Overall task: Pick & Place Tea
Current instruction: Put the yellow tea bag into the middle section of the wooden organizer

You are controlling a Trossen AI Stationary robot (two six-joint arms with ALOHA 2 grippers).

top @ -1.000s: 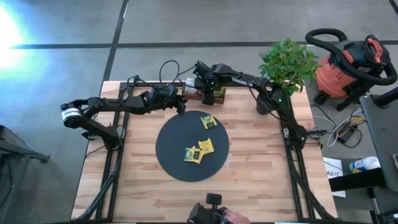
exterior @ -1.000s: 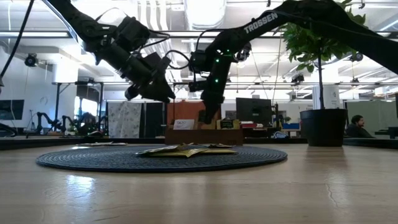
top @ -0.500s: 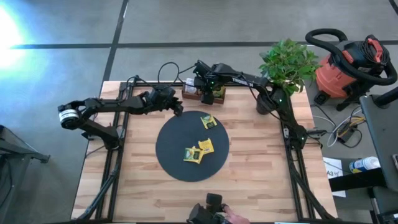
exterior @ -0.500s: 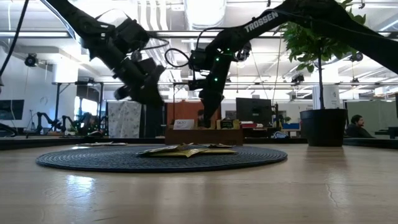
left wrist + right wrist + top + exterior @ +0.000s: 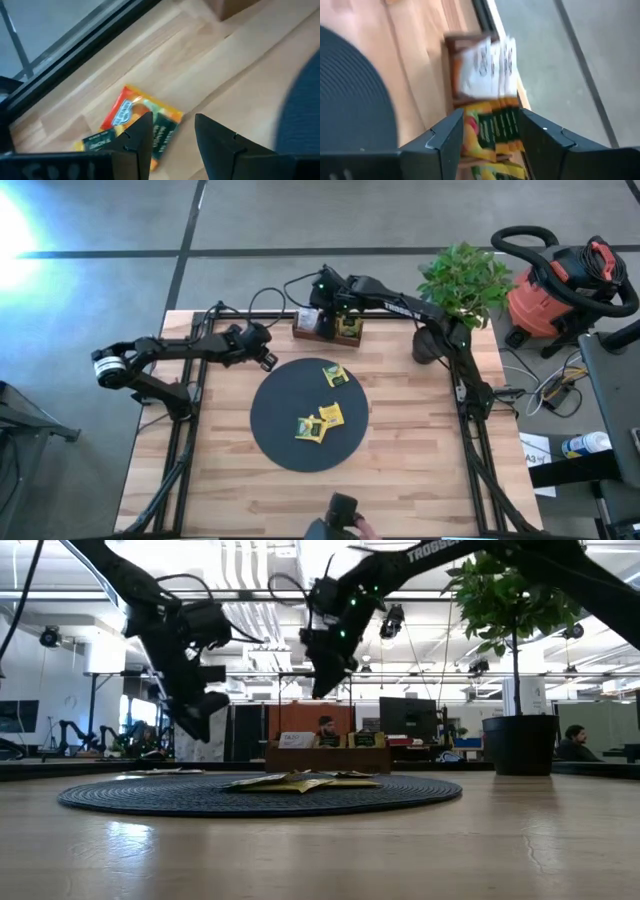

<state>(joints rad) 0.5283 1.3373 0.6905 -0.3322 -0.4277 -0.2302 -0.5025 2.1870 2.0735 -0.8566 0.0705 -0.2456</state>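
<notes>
A: Where is the right hand sitting?

B: It is hanging above the wooden compartment tray at the far edge of the tabletop, with its fingers spread and nothing between them. Its wrist camera is looking down on white packets and yellow-green tea packets standing on edge in the tray's compartments.

A: And the left hand?

B: It is hovering over the wood just off the far-left rim of the black disc, also spread and gripping nothing. An orange-red and green tea packet is lying flat on the tabletop directly under its fingers, though from above the arm is covering it.

A: What is lying on the disc?

B: Yellow tea packets: one near the far rim, and a small cluster towards the middle (overlapping, so I cannot count them exactly). In the low view they are lying flat.

A: How much open room is there?

B: The near rim of the disc is staying bare, and the wood on the right side is open out to the potted plant at the far right corner. The tray is sitting right against the far edge, close to the disc's rim, so that gap is narrow.
</notes>
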